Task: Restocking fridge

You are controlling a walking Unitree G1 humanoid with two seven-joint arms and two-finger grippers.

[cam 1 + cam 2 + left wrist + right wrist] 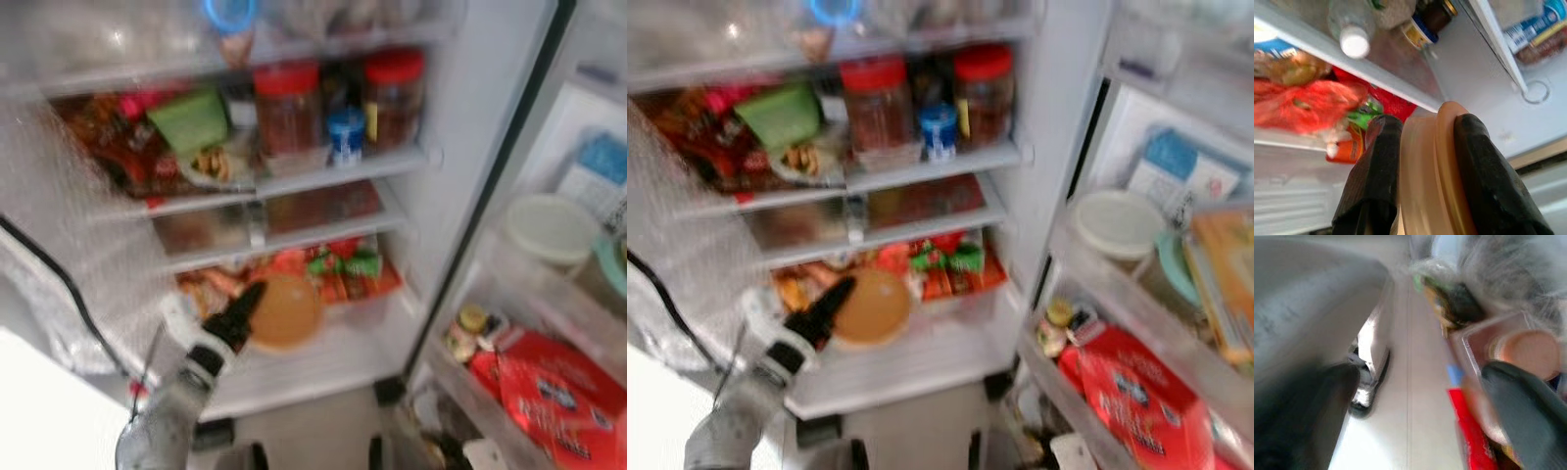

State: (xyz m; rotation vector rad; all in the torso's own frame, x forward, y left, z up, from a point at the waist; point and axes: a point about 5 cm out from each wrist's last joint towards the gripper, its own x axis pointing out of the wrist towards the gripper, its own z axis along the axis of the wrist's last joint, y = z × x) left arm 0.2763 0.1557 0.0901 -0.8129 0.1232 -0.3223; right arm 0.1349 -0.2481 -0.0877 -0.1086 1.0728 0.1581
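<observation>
My left gripper (253,299) reaches into the open fridge above its lowest white shelf (323,357). It is shut on a round tan lidded container (286,311). In the left wrist view the two black fingers (1374,176) clamp the container (1427,161) by its rim and lid, edge-on. Behind it lie red and green packets (343,266). My right gripper (1415,416) hangs low in a blurred view, fingers wide apart and open, with pale floor and a red package (1469,431) beyond them.
Two red-lidded jars (289,103), a small blue-lidded jar (345,132) and a green tub (191,119) crowd the upper shelf. The door bins on the right hold a white round tub (549,227) and a red carton (558,392). A black cable (59,279) runs at the left.
</observation>
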